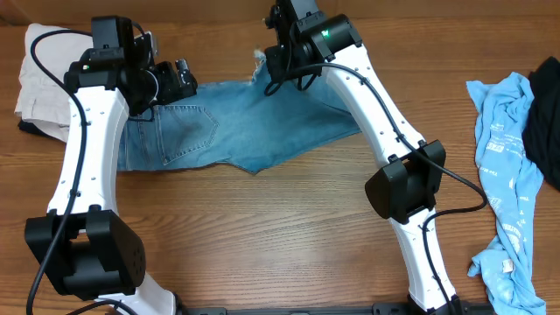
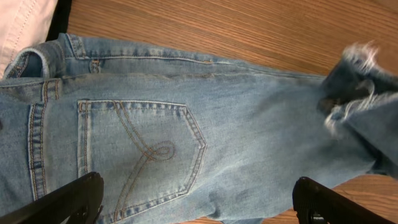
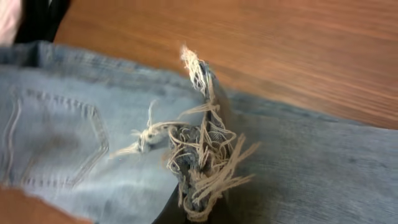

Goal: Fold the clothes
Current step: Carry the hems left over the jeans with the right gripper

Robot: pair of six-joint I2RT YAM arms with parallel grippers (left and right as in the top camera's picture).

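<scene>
Across the left and middle of the wooden table (image 1: 289, 236) lie the light blue denim jeans (image 1: 254, 122), flat on their front with a stitched back pocket (image 1: 188, 131) facing up. One leg is doubled back, with its frayed hem (image 1: 258, 59) held up above the denim by the right tool, close to the seat.

Above the waist end hangs the left tool (image 1: 179, 79). In the left wrist view its fingers (image 2: 68, 199) stand wide apart, with nothing clamped between them. The pocket, with its looped stitching, lies below, and the blurred ragged hem (image 2: 354, 68) is held up to the right.

Over the far edge of the jeans sits the right tool (image 1: 269, 70), right at the frayed hem. In the right wrist view the hem (image 3: 199, 155) fills the middle as a bunch of pale loose threads standing up off the denim. This tool is closed on the cloth.

At the far left corner, touching the waistband, lie the beige trousers (image 1: 39, 83). Well apart on the right side lies a crumpled cyan T-shirt (image 1: 507, 166) with white print. A dark garment (image 1: 544, 122) lies against its far-right edge.
</scene>
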